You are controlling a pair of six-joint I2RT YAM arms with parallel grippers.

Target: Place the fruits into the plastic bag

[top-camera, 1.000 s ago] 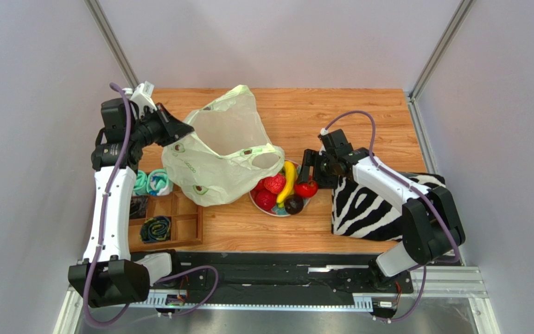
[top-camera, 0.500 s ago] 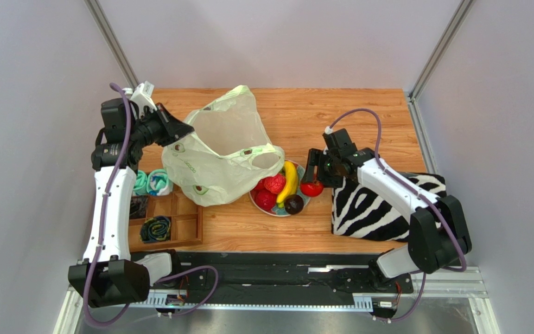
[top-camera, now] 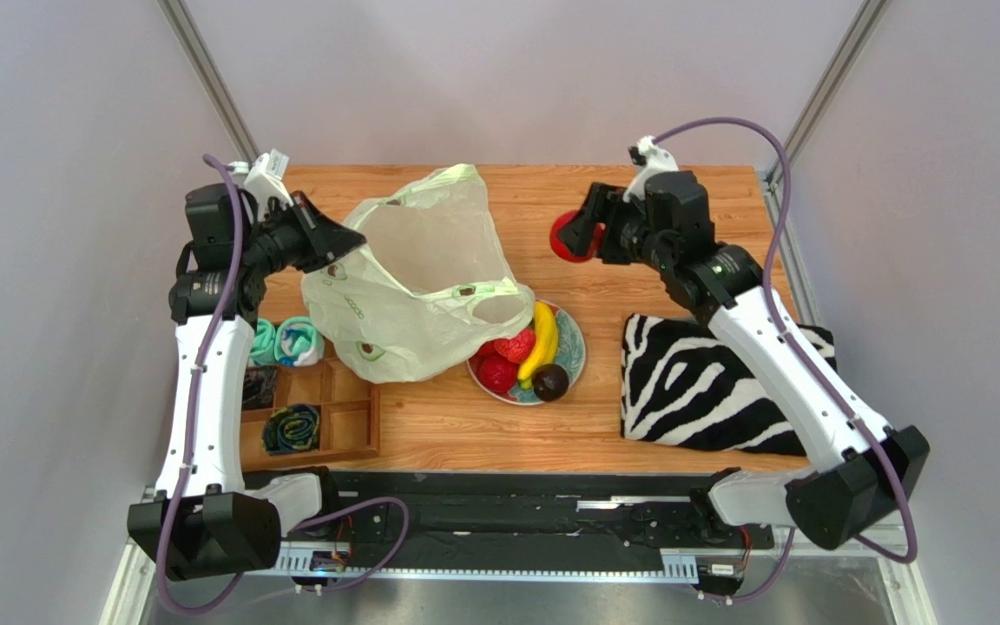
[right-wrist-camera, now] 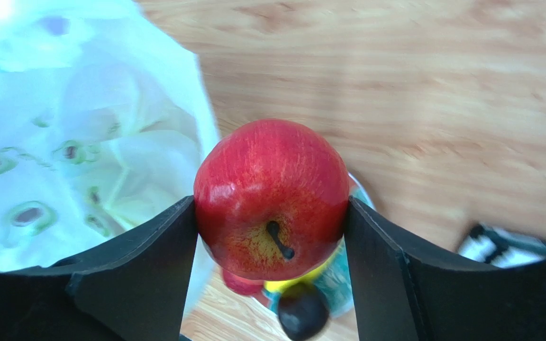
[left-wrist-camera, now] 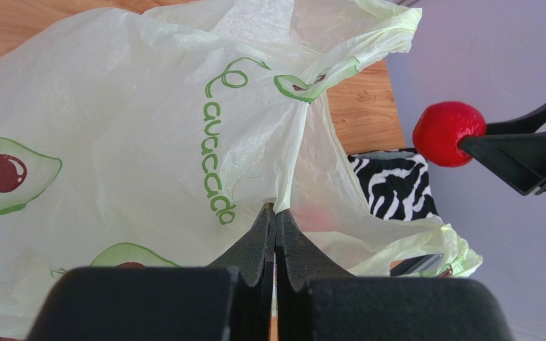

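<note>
**Apple aloft, bag held open**

We have the right gripper (top-camera: 581, 235) pressed against both sides of a red apple (right-wrist-camera: 271, 192), held in the air over the far part of the table, just right of the plastic bag (top-camera: 414, 293). The left gripper (left-wrist-camera: 276, 217) is closed, pinching a fold of the bag's rim near the far-left corner.

We judge the apple light, hard and smooth. It could slip, so a hold across its widest part, as here, suits it. It is round with no long axis, and its stalk faces the right wrist camera.

The bag looks thin, limp and crinkly. We expect it to sag shut unless it is lifted by its rim or a handle. Its mouth gapes upward, with one handle drooping toward the plate (top-camera: 574, 341).

The plate sits mid-table toward the near edge and carries the banana (top-camera: 543, 341), two red fruits (top-camera: 512, 345) and a dark oval fruit (top-camera: 550, 382). The banana's long axis runs roughly from far edge to near edge, so we would take it across its middle.
</note>
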